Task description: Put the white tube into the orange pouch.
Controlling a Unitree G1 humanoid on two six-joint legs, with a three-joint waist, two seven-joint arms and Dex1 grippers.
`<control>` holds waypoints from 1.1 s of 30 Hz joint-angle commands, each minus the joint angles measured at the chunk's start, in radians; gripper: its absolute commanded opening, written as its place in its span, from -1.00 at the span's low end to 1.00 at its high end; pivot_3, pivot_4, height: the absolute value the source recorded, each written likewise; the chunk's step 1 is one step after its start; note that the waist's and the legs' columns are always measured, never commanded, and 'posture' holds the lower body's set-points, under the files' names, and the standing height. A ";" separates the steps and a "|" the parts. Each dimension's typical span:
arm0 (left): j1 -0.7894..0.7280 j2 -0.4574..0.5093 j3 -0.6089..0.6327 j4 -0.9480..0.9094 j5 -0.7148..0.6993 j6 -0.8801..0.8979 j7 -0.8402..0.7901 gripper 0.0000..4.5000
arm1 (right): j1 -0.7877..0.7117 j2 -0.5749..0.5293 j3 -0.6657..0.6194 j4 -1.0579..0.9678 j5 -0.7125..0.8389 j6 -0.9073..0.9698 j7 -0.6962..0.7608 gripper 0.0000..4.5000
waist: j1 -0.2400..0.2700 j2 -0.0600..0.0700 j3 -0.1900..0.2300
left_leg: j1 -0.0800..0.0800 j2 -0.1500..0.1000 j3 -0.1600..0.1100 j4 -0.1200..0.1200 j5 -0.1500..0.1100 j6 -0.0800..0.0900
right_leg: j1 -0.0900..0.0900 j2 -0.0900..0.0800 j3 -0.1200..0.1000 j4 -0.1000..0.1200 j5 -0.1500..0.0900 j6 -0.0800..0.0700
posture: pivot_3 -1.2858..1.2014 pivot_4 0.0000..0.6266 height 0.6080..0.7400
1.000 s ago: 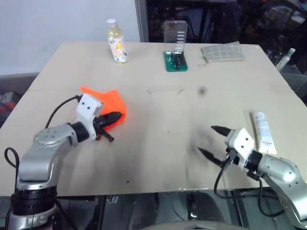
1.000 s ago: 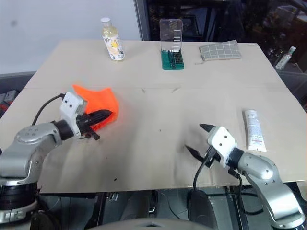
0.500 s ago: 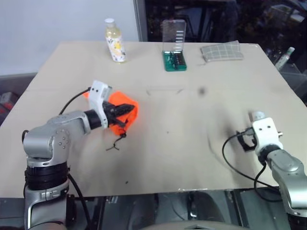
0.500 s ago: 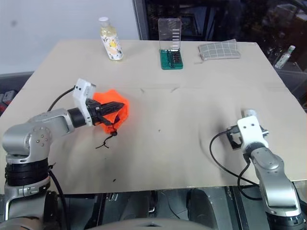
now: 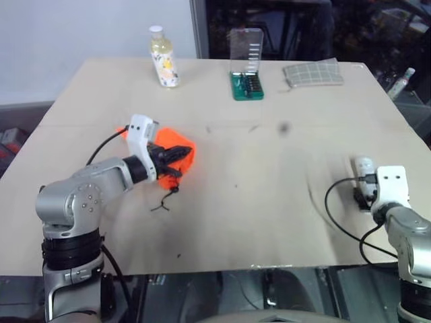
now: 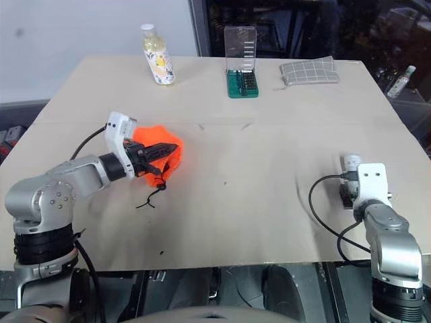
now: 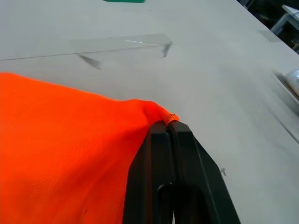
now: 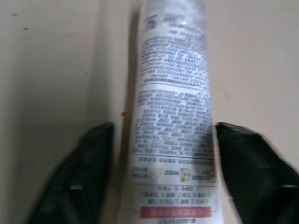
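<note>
The orange pouch [image 5: 176,140] lies bunched on the left half of the table. My left gripper [image 5: 180,155] is shut on its right edge, and a black cord [image 5: 165,200] trails from it toward the near side. In the left wrist view the closed fingertips [image 7: 170,123] pinch the hem of the pouch [image 7: 60,149]. The white tube [image 5: 362,165] lies near the table's right edge with its cap pointing away from me. My right gripper [image 8: 164,127] is open, one finger either side of the tube [image 8: 173,93]. From the head views the white housing hides most of it.
A yellowish bottle [image 5: 163,57] stands at the back left. A green case with a raised clear lid [image 5: 246,64] stands at the back middle, and a grey checked cloth [image 5: 313,73] lies at the back right. The table's right edge runs some way to the right of the tube.
My right gripper swung right from the table's near middle and now straddles the tube, fingers narrower than before. My left gripper rolled and carried the pouch edge a little to the right.
</note>
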 commanded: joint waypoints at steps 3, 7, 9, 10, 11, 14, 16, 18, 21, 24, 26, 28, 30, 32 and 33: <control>0.002 0.023 0.041 -0.045 -0.032 0.010 0.013 -1.00 | 0.040 -0.042 -0.001 -0.027 0.039 -0.020 0.075 -0.72 | -0.002 -0.003 -0.002 | 0.000 0.000 0.000 0.000 0.000 0.000 | 0.000 0.000 0.000 0.000 0.000 0.000 | 0.03 -0.52 1.00; 0.015 0.042 0.055 -0.043 -0.047 0.014 0.010 -1.00 | 0.068 -0.080 0.057 -0.149 0.126 -0.074 0.201 -0.72 | -0.007 -0.003 -0.002 | 0.000 0.001 0.000 0.000 0.000 0.000 | 0.000 0.000 0.000 0.000 0.000 0.000 | 0.03 -0.52 1.00; 0.030 0.056 0.066 -0.036 -0.050 0.004 0.000 -1.00 | 0.072 -0.096 0.104 -0.211 0.171 -0.118 0.270 -0.72 | -0.018 -0.002 -0.001 | 0.001 0.001 0.000 -0.002 0.000 0.000 | -0.001 0.001 0.000 0.000 0.000 0.000 | 0.03 -0.52 1.00; 0.034 0.062 0.072 -0.030 -0.054 -0.001 -0.004 -1.00 | 0.069 -0.104 0.126 -0.233 0.187 -0.124 0.292 -0.72 | -0.023 0.000 0.000 | 0.001 0.001 -0.001 -0.002 0.000 0.000 | -0.001 0.001 0.000 0.000 0.000 0.000 | 0.03 -0.52 1.00; 0.038 0.071 0.079 -0.022 -0.058 -0.007 -0.012 -1.00 | 0.062 -0.119 0.163 -0.259 0.200 -0.133 0.319 -0.72 | -0.026 0.000 0.000 | 0.001 0.001 -0.001 -0.002 0.000 0.000 | -0.001 0.001 0.000 0.000 0.000 0.000 | 0.03 -0.52 1.00; 0.050 0.106 0.086 0.004 -0.051 -0.028 -0.040 -1.00 | -0.005 -0.156 0.335 -0.287 0.215 -0.180 0.400 -0.72 | -0.029 0.000 0.001 | 0.000 0.001 0.000 -0.002 0.000 0.000 | -0.001 0.001 0.000 -0.001 0.000 0.000 | 0.03 -0.52 1.00; 0.051 0.126 0.081 0.014 -0.055 -0.029 -0.056 -1.00 | -0.087 -0.162 0.473 -0.237 0.186 -0.227 0.440 -0.72 | -0.029 0.000 0.001 | 0.000 0.001 0.000 -0.002 0.000 0.000 | -0.001 0.000 0.000 -0.001 0.000 0.000 | 0.03 -0.52 1.00; 0.046 0.138 0.083 0.021 -0.065 -0.019 -0.065 -1.00 | -0.202 -0.135 0.620 -0.143 0.144 -0.298 0.494 -0.72 | -0.028 -0.001 0.001 | 0.000 0.001 -0.001 -0.002 0.000 0.000 | -0.002 0.000 0.000 -0.001 -0.001 0.001 | 0.03 -0.52 1.00; 0.040 0.157 0.067 0.021 -0.060 -0.024 -0.081 -1.00 | -0.337 -0.062 0.722 0.004 0.125 -0.361 0.540 -0.72 | -0.029 -0.002 0.003 | 0.000 0.001 0.000 -0.002 0.000 -0.001 | -0.003 0.000 0.000 -0.001 0.000 0.001 | 0.03 -0.52 1.00; 0.038 0.165 0.059 0.001 -0.069 -0.012 -0.087 -1.00 | -0.446 -0.022 0.781 0.157 0.091 -0.438 0.590 -0.72 | -0.022 -0.002 0.005 | -0.001 0.000 -0.002 -0.002 0.000 0.000 | -0.003 0.000 -0.001 -0.001 0.000 0.000 | 0.03 -0.52 1.00; 0.038 0.171 0.049 -0.009 -0.067 -0.014 -0.088 -1.00 | -0.500 0.008 0.810 0.234 0.090 -0.475 0.635 -0.72 | -0.021 -0.003 0.005 | -0.002 -0.001 -0.001 -0.002 0.000 -0.001 | -0.003 0.000 -0.001 -0.002 0.000 0.000 | 0.03 -0.52 1.00; 0.034 0.171 0.044 -0.014 -0.070 -0.012 -0.084 -1.00 | -0.544 0.043 0.830 0.303 0.084 -0.502 0.668 -0.72 | -0.025 -0.004 0.006 | -0.002 -0.001 -0.001 -0.002 0.000 -0.001 | -0.002 0.000 -0.001 -0.003 0.000 0.000 | 0.03 -0.52 1.00; 0.036 0.171 0.040 -0.030 -0.080 -0.008 -0.080 -1.00 | -0.591 0.098 0.840 0.388 0.071 -0.526 0.674 -0.72 | -0.028 -0.004 0.007 | -0.002 0.000 -0.001 -0.003 0.000 -0.001 | -0.003 0.000 -0.001 -0.002 0.000 0.000 | 0.03 -0.52 1.00; 0.046 0.167 0.038 -0.064 -0.091 -0.005 -0.074 -1.00 | -0.643 0.171 0.844 0.469 0.067 -0.542 0.678 -0.72 | -0.032 -0.004 0.007 | -0.002 0.000 -0.001 -0.004 0.000 -0.001 | -0.003 0.001 -0.001 -0.001 0.000 0.000 | 0.03 -0.52 1.00; 0.053 0.166 0.038 -0.079 -0.097 -0.003 -0.072 -1.00 | -0.660 0.199 0.839 0.495 0.068 -0.545 0.677 -0.72 | -0.034 -0.004 0.008 | -0.001 0.001 -0.001 -0.004 0.000 -0.001 | -0.003 0.001 -0.001 0.000 0.000 0.000 | 0.03 -0.52 1.00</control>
